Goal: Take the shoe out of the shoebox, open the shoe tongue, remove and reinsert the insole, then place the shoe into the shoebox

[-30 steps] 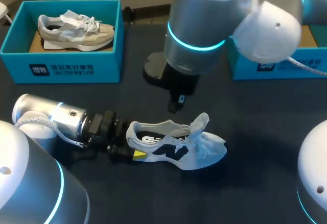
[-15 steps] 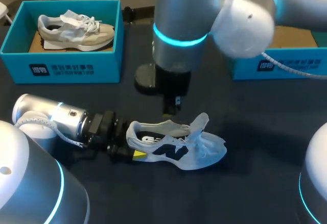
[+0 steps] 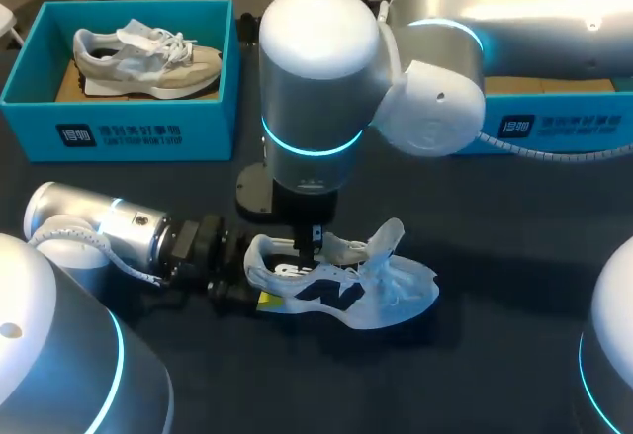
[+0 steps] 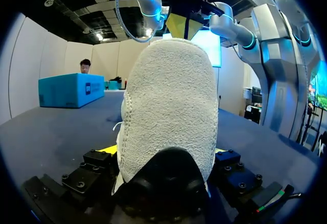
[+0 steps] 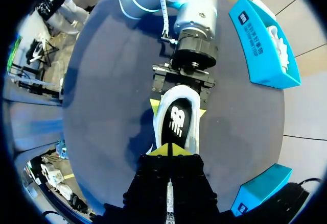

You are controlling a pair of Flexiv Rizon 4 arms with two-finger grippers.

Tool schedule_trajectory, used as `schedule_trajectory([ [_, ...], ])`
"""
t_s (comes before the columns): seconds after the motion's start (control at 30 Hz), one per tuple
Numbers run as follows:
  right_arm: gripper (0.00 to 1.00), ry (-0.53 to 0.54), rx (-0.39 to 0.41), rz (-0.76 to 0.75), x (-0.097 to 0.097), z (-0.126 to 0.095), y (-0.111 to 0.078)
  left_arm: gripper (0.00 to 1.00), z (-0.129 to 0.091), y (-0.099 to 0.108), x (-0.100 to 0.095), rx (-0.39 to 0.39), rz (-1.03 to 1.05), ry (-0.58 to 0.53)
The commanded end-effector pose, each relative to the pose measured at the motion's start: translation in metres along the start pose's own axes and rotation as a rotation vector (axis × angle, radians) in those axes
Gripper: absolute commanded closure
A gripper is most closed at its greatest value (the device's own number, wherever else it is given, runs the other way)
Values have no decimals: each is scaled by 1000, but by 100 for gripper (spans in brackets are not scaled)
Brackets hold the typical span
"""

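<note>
Brought right gripper (image 3: 315, 245) down to the sneaker (image 3: 348, 286)'s mouth, tips pinched together, just above the insole (image 5: 177, 119). Kept sneaker's heel clamped in left gripper (image 3: 255, 286); shoebox (image 3: 119, 130) well behind sneaker. Probably insole removal next.

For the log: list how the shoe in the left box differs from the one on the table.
The boxed shoe is beige; the table shoe is white with dark side panels. The boxed shoe lies untouched in the teal box; the table shoe has its heel clamped by the left gripper. Both are lace-up sneakers.
</note>
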State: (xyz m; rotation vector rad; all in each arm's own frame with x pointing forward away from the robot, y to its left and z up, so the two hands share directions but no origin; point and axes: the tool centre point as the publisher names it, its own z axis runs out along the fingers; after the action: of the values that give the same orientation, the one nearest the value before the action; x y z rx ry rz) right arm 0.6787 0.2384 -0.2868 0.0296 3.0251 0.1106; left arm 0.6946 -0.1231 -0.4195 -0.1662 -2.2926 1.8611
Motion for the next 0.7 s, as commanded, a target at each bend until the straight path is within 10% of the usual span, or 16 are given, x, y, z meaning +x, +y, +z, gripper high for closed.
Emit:
schedule_trajectory([
  [0.03, 100, -11, 13, -6, 0, 7, 0, 100, 0, 1, 1, 0, 0, -2],
  [0.7, 100, -55, -24, -23, -18, 63, 7, 100, 0, 1, 1, 0, 0, -2],
])
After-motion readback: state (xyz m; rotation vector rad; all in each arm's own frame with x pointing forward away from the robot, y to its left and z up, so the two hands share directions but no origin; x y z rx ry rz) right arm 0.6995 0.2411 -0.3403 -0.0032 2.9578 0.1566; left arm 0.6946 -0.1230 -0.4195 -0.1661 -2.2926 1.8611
